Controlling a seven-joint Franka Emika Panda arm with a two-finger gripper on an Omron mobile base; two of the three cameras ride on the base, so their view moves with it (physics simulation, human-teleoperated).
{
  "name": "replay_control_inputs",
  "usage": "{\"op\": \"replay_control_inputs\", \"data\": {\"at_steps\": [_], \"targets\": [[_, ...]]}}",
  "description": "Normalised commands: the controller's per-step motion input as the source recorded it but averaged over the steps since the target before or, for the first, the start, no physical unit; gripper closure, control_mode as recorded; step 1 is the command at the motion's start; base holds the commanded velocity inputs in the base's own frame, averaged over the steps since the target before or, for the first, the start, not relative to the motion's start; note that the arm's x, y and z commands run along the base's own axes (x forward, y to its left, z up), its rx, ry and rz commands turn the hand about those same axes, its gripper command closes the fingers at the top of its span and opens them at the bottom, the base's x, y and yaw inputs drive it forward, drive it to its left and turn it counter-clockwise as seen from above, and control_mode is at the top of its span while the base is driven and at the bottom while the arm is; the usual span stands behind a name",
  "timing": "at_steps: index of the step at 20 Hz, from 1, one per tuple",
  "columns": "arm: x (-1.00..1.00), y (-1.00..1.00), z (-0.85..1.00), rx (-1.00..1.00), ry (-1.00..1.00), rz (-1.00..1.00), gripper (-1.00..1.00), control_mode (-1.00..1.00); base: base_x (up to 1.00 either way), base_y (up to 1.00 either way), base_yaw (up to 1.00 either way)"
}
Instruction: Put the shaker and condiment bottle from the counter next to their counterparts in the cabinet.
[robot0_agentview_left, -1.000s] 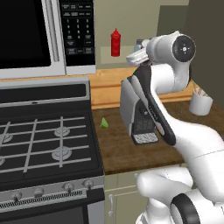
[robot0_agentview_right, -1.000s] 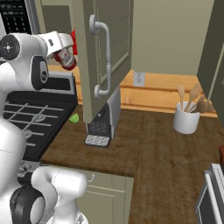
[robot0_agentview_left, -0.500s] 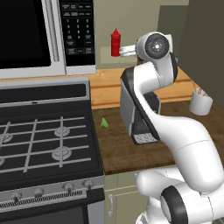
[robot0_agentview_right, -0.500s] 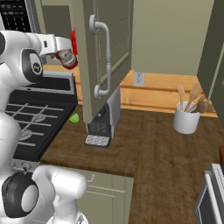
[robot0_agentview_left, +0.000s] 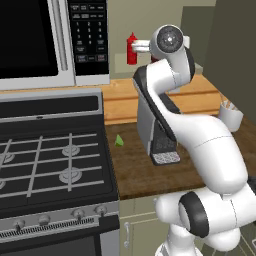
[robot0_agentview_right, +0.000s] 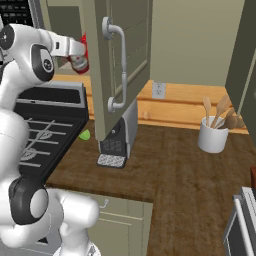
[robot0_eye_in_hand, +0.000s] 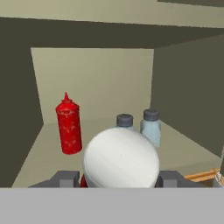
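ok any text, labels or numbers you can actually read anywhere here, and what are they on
None can be read.
Microwave keypad: rows of white marks on black keys, too small and blurred to read.
Condiment bottle in the gripper: white cap faces the hand view, label hidden.
Red squeeze bottle, two shakers: no print visible.

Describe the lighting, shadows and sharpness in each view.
Hand view: soft, even light in the cabinet; side walls dark, back wall pale; the condiment bottle cap looms large and slightly soft between the jaws; the red squeeze bottle and two shakers are fairly crisp. Left base view: flat rendering, no glare on the microwave. Right base view: the cabinet door casts shade below.
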Motion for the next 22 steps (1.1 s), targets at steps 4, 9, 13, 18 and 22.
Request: {"op": "replay_control_inputs", "data": {"at_steps": [4,9,13,18,22], "targets": [[0.49,0.03,0.08,0.13,0.01,-0.02,1.0,-1.0,0.0,0.0,0.0],[0.53,0.02,0.01,0.11,0.05,-0.01,1.0,-1.0,0.0,0.0,0.0],[0.46,0.01,0.0,0.06,0.02,0.0,1.0,-1.0,0.0,0.0,0.0],[0.5,0.03,-0.01,0.0,0.01,0.0,1.0,-1.0,0.0,0.0,0.0],[0.42,0.04,-0.03,0.0,0.0,0.0,1.0,-1.0,0.0,0.0,0.0]]}}
